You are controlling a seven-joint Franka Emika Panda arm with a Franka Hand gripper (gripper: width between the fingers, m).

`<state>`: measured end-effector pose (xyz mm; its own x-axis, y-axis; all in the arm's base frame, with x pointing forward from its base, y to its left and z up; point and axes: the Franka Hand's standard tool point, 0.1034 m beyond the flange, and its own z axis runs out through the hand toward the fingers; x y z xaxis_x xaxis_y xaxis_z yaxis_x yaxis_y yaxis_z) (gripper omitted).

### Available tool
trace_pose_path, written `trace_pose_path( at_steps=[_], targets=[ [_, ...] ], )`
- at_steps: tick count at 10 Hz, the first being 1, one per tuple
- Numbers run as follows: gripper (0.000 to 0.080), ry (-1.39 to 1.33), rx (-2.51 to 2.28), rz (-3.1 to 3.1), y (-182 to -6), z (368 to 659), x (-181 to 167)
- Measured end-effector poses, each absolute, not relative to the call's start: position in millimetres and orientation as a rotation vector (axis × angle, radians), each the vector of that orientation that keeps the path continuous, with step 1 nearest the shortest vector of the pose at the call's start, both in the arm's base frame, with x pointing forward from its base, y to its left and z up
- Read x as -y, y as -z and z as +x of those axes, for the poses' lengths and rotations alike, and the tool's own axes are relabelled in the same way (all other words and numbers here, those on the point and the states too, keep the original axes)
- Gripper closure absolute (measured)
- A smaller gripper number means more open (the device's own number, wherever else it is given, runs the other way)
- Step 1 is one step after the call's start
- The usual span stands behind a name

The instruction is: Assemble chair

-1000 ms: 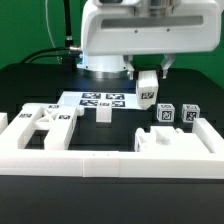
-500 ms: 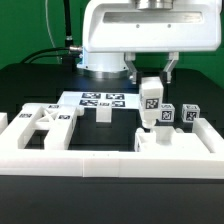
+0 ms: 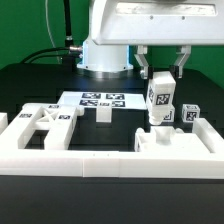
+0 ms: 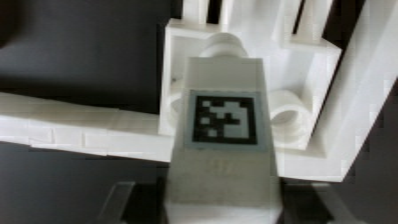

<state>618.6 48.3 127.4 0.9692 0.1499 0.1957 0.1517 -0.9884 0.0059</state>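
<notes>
White chair leg [image 3: 160,113] bears a black-and-white tag [image 4: 221,117].

Six white chair parts show: one tagged leg [image 3: 160,98] right of centre, one latticed frame [image 3: 42,118] at left, one small block [image 3: 103,114] mid-frame, one slab [image 3: 178,141] lower right, two tagged cubes at right. One marker board [image 3: 72,97] lies at centre.

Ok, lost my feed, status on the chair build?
Claw shut on chair leg, tag showing, upright. Leg just above the slab part, contact unclear. Nothing blocking in view.
</notes>
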Motion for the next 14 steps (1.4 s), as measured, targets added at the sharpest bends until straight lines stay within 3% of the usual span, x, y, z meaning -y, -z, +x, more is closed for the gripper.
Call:
trace_pose_path(
  at_steps=[4, 14],
  targets=[
    [0.0514, 0.66, 0.299, -3.049, -134.4, 638.6, -73.6],
    [0.0514, 0.637, 0.356, -3.045, -113.9, 640.1, -93.0]
  ],
)
